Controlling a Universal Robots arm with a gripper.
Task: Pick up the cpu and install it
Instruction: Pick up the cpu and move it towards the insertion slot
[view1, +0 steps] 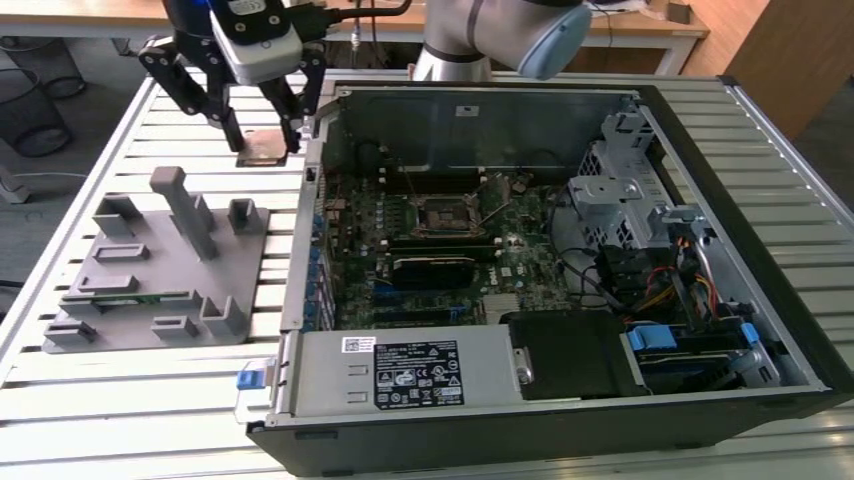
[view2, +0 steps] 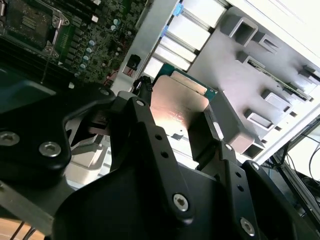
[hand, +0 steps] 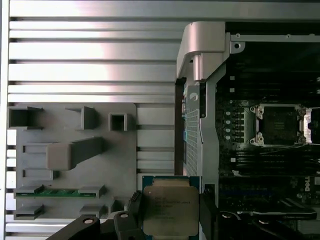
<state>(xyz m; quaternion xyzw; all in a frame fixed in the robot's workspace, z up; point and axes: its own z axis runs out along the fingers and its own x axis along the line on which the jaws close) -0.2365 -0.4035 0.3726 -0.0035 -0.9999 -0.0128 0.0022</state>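
The end effector (view1: 264, 138) grips the cpu (view1: 262, 150) between its fingers, in the upper left of the exterior view. The cpu is over the surface (view1: 163, 160), beside the open computer (view1: 467, 125).

- A robotics lab or test workshop: a Universal Robots arm (view1: 461, 40) stands at a slatted aluminium table (view1: 134, 400), with a cpu (view1: 263, 150) clamped in its gripper (view1: 266, 138).
- Just beside the gripper lies an open desktop computer case (view1: 467, 130), its motherboard (view1: 527, 230) bare.
- Near the gripper, on the table, sits a grey moulded parts fixture (view1: 160, 280) holding a green memory stick (view1: 127, 297).
- Beyond the gripper, off the table, are a wooden desk (view1: 627, 30) and a wire wastebasket (view1: 27, 100).
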